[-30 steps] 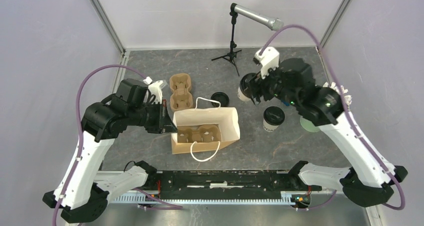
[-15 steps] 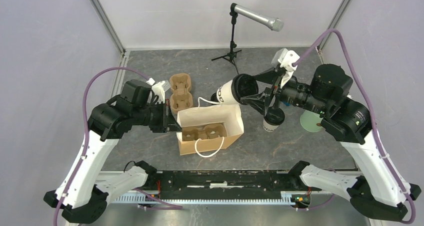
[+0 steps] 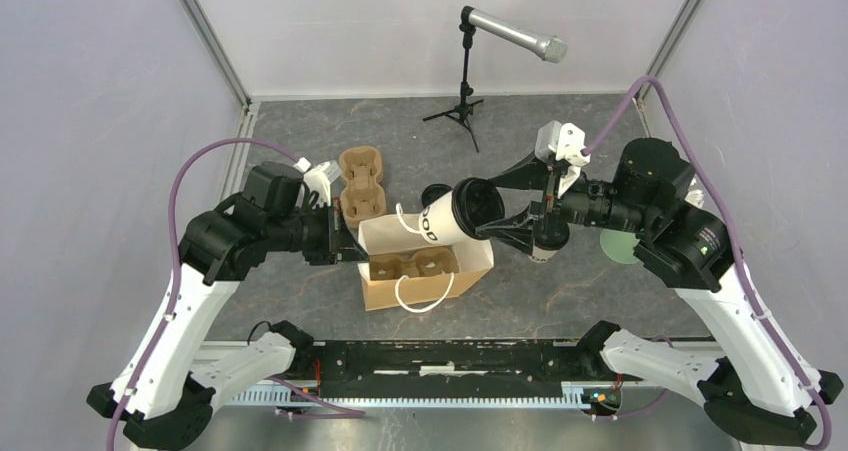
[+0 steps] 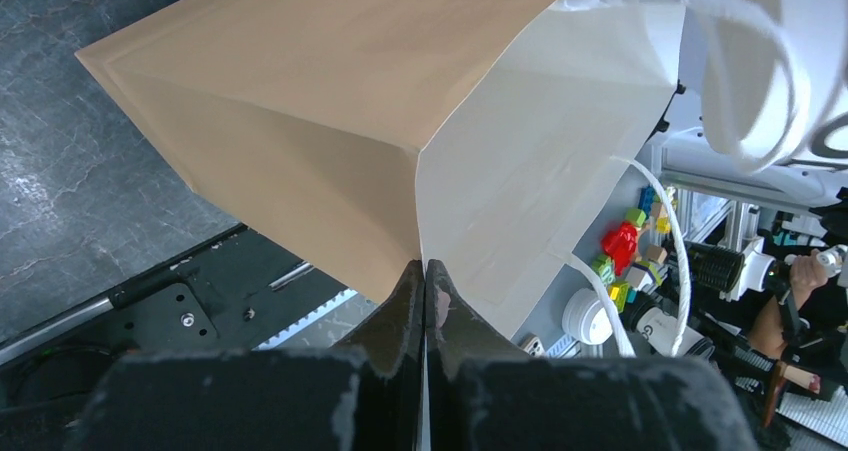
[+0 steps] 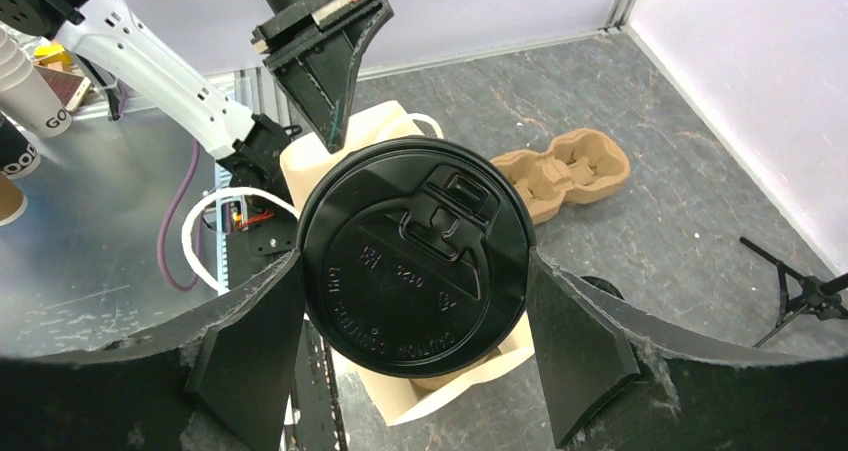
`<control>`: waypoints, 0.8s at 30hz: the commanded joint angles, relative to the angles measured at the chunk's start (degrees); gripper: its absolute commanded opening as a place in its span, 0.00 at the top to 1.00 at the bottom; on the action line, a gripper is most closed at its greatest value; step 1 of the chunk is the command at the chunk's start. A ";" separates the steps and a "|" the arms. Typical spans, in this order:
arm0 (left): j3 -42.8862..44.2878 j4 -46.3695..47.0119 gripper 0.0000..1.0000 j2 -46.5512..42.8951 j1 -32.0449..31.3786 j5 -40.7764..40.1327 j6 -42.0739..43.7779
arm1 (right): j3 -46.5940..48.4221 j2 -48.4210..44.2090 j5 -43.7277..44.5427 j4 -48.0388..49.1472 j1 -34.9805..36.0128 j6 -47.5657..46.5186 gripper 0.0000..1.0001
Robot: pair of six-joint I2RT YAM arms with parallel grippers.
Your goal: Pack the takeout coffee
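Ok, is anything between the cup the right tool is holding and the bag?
Only the far rim of the bag and its white handle loop, by the base of the tilted cup. The left tool holds the mouth open, and the carrier inside looks empty.

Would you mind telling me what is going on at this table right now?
The robot is packing takeout coffee. The left gripper is shut on the edge of the open paper bag, which has a cardboard carrier inside. The right gripper holds a lidded coffee cup, tilted on its side, above the bag's opening. A second lidded cup stands on the table on the right arm's side of the bag, not yet packed.
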 commanded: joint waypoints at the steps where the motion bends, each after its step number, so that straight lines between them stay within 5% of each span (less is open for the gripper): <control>1: -0.44 3.63 0.97 -1.09 0.18 1.58 -3.22 | 4.04 -0.51 -1.33 4.08 0.18 1.46 0.31; 15: -1.73 5.92 0.96 -1.32 0.23 3.27 -0.70 | 1.13 1.11 -7.47 8.31 0.31 4.10 0.31; 24: -4.53 13.11 0.95 0.09 0.25 10.55 1.11 | -3.18 1.98 -2.37 2.52 3.82 -3.61 0.31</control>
